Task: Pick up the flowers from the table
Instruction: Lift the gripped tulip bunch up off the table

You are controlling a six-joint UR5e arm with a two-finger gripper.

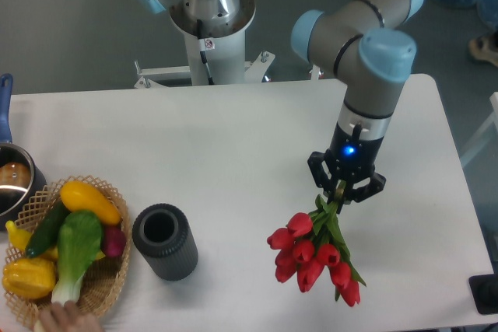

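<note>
The robot's hand (341, 189) grips the flowers (315, 256) by their stems, fingers closed around them, so the red blooms hang head-down, apparently lifted clear of the white counter (233, 145).

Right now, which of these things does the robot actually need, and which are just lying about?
Needed: the flowers, held by their stems in the hand; the table.

Lying about: dark cylinder, basket of vegetables, pot.
</note>
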